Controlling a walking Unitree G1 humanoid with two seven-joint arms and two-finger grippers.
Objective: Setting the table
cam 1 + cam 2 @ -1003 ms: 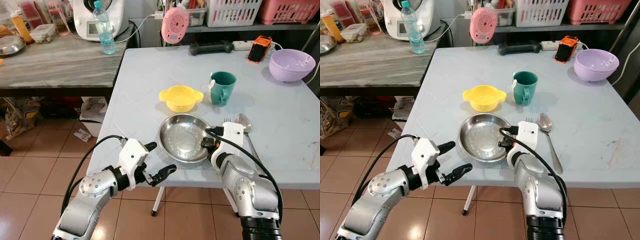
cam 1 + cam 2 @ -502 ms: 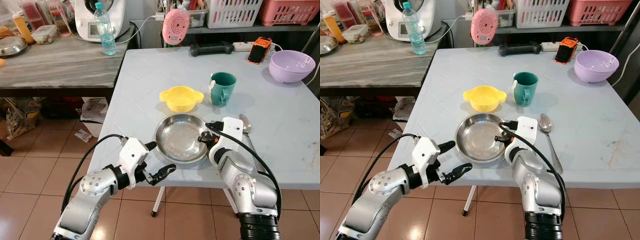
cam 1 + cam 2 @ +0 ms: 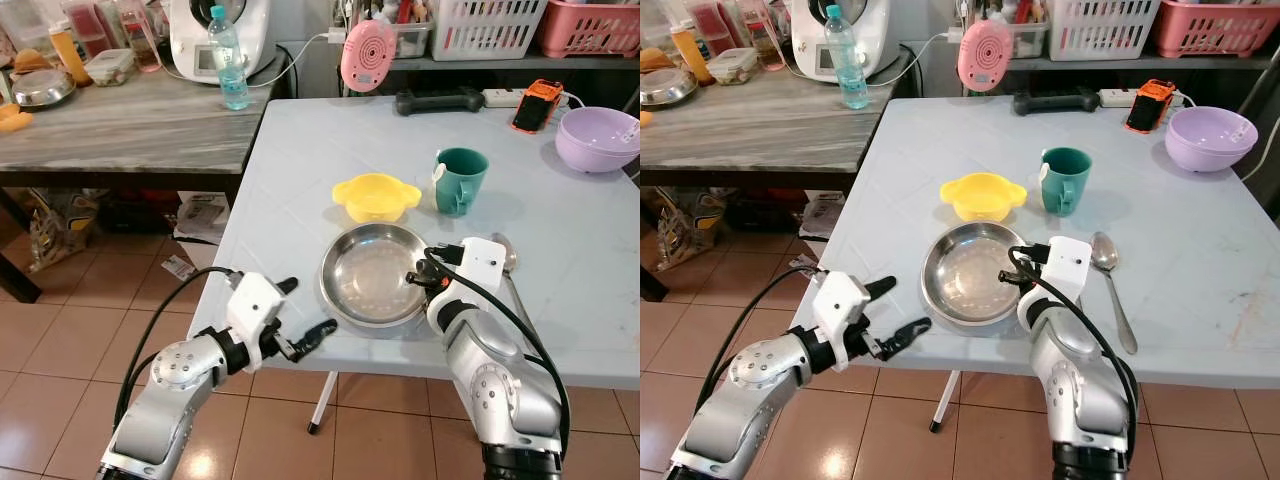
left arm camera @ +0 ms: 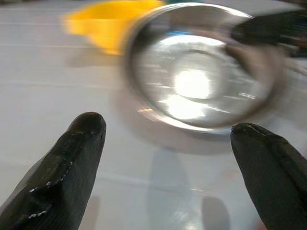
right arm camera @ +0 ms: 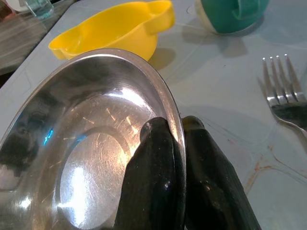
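Observation:
A round steel plate lies near the front edge of the light blue table. My right gripper is shut on the plate's right rim, one finger inside and one outside. My left gripper hovers open over the table near its front edge, left of the plate, holding nothing. Behind the plate sit a yellow two-handled bowl and a green mug. A spoon lies to the right of the plate. A fork lies close beside my right fingers.
A purple bowl stands at the table's far right, and an orange device and a black dumbbell lie at the back. A grey counter with a water bottle stands to the left. Tiled floor shows below.
My right gripper has slid the plate slightly to the left. The whole view has shifted as the camera moved. My left gripper stays open near the table edge.

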